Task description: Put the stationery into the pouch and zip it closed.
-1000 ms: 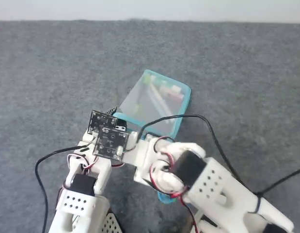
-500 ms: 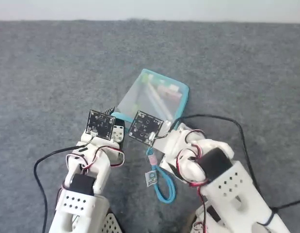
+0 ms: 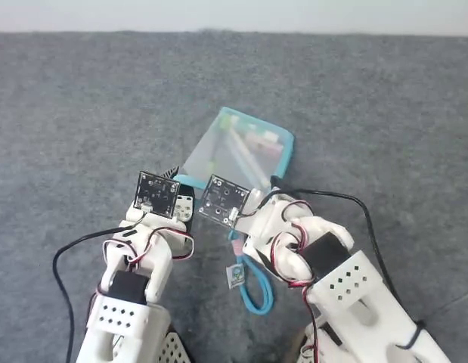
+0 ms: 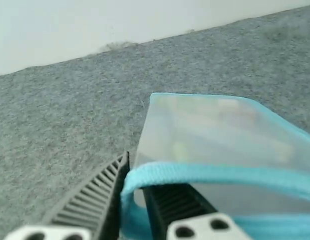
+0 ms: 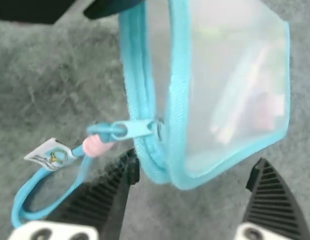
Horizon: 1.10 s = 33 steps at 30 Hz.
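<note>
- Left gripper (image 4: 137, 180) is clamped on the blue edge of the pouch (image 4: 210, 135) at its near left corner, likely anchoring it against the zip pull.
- Right gripper (image 5: 192, 175) is spread, straddling the near right corner and gripping nothing. The zip slider (image 5: 129, 130) is just beside one finger.
- Stationery (image 5: 245, 100) sits inside the clear pouch, mid carpet (image 3: 82, 113).
- Blue loop (image 3: 256, 291) with its tag (image 3: 235, 276) lies slack on the near side.
- The zip looks run to its end, but I cannot confirm it is fully shut.
</note>
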Each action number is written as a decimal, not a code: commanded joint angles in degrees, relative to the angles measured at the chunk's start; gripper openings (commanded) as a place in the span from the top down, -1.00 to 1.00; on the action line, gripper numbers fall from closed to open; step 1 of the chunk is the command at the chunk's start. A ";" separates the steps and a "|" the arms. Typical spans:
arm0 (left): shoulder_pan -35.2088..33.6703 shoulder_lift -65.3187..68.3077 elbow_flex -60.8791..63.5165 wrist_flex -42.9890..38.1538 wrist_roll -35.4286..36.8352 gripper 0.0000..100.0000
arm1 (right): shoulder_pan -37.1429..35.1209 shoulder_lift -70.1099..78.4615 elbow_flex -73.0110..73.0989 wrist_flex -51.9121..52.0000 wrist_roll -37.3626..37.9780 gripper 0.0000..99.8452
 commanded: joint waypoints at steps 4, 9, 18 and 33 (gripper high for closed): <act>-0.70 0.79 -2.68 0.18 -0.44 0.98 | 1.27 10.07 -2.46 -6.99 0.44 0.33; -0.70 0.79 -2.59 0.18 -0.44 0.98 | 1.36 14.99 -8.70 -7.16 -2.29 0.40; -0.53 0.53 -1.63 -0.35 -0.44 0.98 | 2.33 15.87 -10.46 -7.52 -5.80 0.97; -4.22 0.18 -4.79 0.44 0.00 0.68 | 15.25 16.31 -11.60 -9.36 -16.09 0.99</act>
